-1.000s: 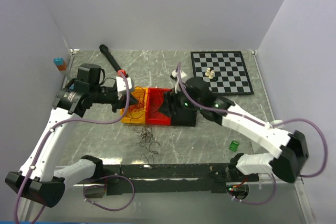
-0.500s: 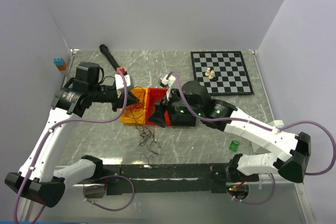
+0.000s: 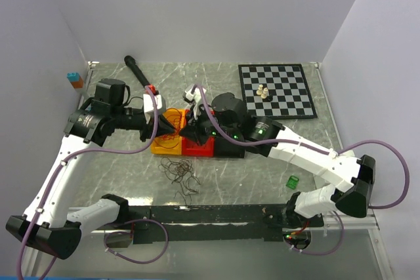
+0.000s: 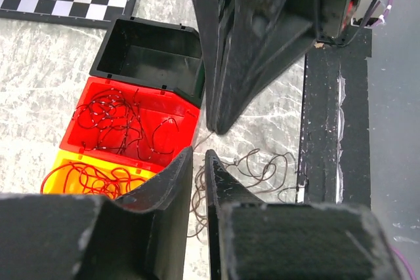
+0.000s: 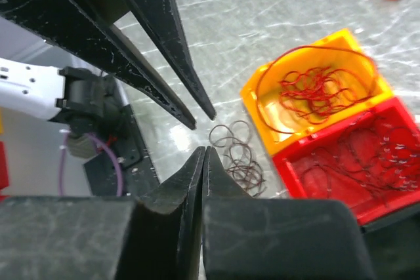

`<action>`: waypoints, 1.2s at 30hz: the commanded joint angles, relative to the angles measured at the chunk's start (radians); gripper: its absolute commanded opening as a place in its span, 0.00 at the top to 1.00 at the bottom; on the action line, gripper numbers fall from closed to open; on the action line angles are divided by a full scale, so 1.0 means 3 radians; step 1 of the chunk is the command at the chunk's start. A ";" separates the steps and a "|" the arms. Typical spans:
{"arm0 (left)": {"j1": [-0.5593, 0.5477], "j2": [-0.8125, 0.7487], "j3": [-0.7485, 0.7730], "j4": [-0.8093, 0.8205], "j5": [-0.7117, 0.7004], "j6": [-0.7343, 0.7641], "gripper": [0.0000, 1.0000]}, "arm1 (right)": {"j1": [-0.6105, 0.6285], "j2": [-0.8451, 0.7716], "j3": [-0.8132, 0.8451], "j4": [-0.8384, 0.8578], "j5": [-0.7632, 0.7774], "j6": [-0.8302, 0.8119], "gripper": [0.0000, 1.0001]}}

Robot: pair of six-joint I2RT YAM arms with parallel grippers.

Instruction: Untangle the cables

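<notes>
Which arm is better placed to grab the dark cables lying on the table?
Probably left. Both hang near the dark cables, but the left gripper is slightly open, while the right gripper is shut.

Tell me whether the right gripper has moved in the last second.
Yes: the right gripper shifted left across the red bin, away from the black bin.

Robot lab test cell, not a home or shop. Left arm [image 3: 59,168] and right arm [image 3: 308,155] bolted to a black rail [image 3: 216,214] at bottom of frame, purple hoses [image 3: 115,153] looping off them. Plain white walls [image 3: 197,11] box in a marbled table [image 3: 262,175]. Staged props: chessboard [image 3: 289,96] upper right, yellow bin [image 3: 157,150], red bin [image 3: 197,152], black bin [image 3: 233,152] centre, loose cables [image 3: 182,174] below them, toy blocks [image 3: 75,79] far left, green cube [image 3: 293,181] lower right.
</notes>
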 commanded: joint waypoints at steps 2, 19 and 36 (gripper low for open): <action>0.0001 -0.0078 -0.0052 0.0067 0.0115 -0.0058 0.82 | 0.0029 -0.0290 0.0138 -0.0098 0.0332 -0.0118 1.00; 0.0001 -0.0088 -0.1228 0.0441 -0.0550 0.0264 0.66 | 0.0029 -0.0260 -0.1661 -0.0513 0.1217 0.1655 0.43; -0.0055 -0.0221 -0.1331 0.0604 -0.0545 0.0188 0.52 | 0.0003 0.0620 -0.1621 0.0229 0.0736 0.1927 0.44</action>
